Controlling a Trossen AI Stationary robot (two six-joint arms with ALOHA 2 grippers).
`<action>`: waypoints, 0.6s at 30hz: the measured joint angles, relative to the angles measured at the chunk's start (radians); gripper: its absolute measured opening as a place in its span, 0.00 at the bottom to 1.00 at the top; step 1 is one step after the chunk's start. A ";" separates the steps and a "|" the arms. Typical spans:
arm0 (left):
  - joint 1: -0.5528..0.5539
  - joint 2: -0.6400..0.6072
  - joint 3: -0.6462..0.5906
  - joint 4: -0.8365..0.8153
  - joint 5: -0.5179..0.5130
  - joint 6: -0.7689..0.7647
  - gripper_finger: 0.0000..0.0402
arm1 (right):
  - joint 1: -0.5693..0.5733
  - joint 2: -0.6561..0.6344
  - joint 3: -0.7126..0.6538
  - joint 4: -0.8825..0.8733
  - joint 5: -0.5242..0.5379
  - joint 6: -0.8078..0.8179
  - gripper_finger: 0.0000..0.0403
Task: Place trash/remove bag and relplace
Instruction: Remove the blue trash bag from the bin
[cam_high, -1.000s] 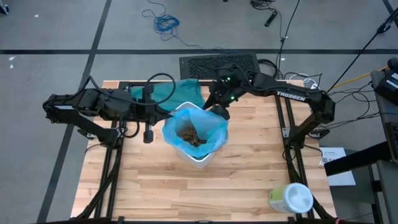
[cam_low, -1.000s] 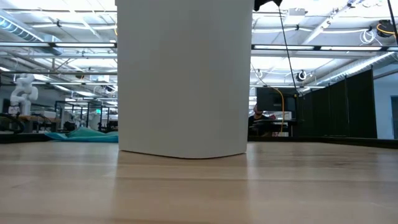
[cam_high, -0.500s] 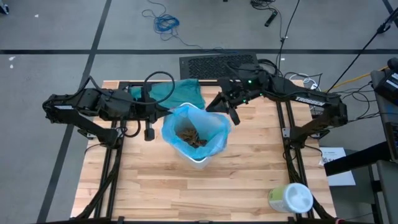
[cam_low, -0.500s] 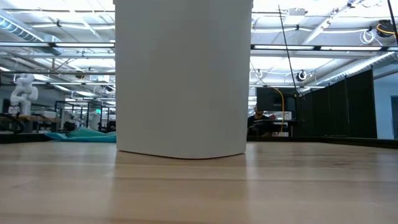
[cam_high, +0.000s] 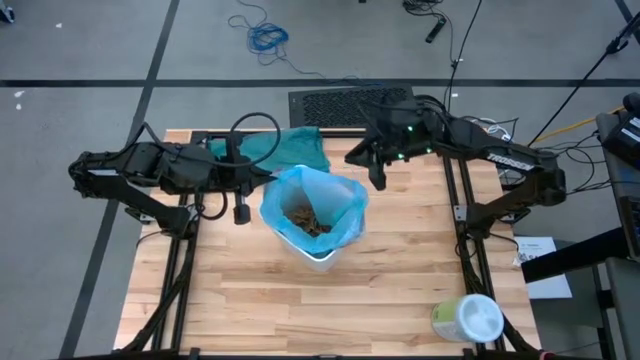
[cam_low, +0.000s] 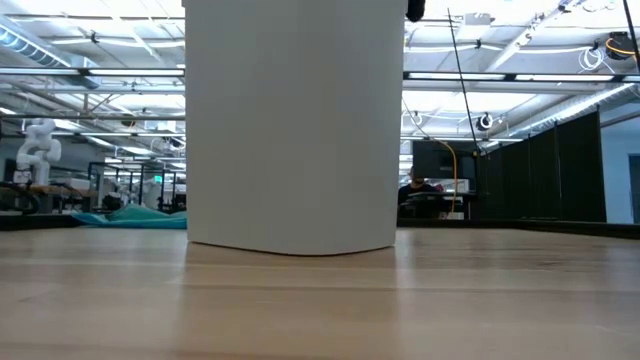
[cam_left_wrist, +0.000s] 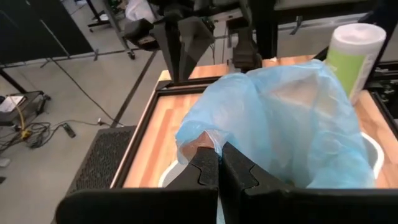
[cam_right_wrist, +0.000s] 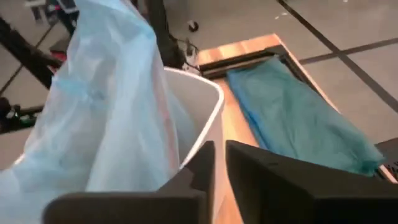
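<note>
Fingers (cam_left_wrist: 219, 169) of the left gripper (cam_high: 262, 183) are pressed together on a pinch of the light-blue bin liner (cam_high: 322, 190) at its left rim, as the left wrist view shows close up; the high view only shows the gripper touching that edge; the left arm reaches in level from the left side of the tabletop (cam_high: 400, 270), its elbow folded back over the edge.

Fingers (cam_right_wrist: 208, 163) of the right gripper (cam_high: 378, 176) stand a narrow gap apart with nothing between them, in the right wrist view; that view looks past them at the white bin (cam_right_wrist: 200, 118), its rim bare on this side, and the liner bunched up inside it; from above, the gripper hangs just beside the bin's far right corner, apart from the plastic, with the arm stretched in from the right rear.

Crumpled brown paper wads (cam_high: 304, 217) lie in the bottom of the liner, seen only from above; individual pieces are hard to make out.

A teal-green plastic bag (cam_high: 285, 150) lies flat behind the bin; a white-and-green wipes tub (cam_high: 467, 320) stands near the front right corner, and shows beyond the liner in the left wrist view.

At tabletop height the bin's white wall (cam_low: 295, 120) fills the middle, its top cut off, so liner and left gripper are hidden there; only a dark tip shows at the upper edge.
</note>
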 joint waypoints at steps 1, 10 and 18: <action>0.000 0.000 0.000 0.000 0.005 0.000 0.00 | -0.022 0.009 0.000 -0.009 -0.038 -0.015 0.14; 0.000 0.000 0.000 0.001 0.023 0.006 0.00 | -0.131 0.142 0.000 0.083 -0.516 0.024 0.42; 0.000 0.000 0.000 -0.016 0.027 0.004 0.00 | -0.107 0.200 0.000 0.113 -0.543 0.014 0.44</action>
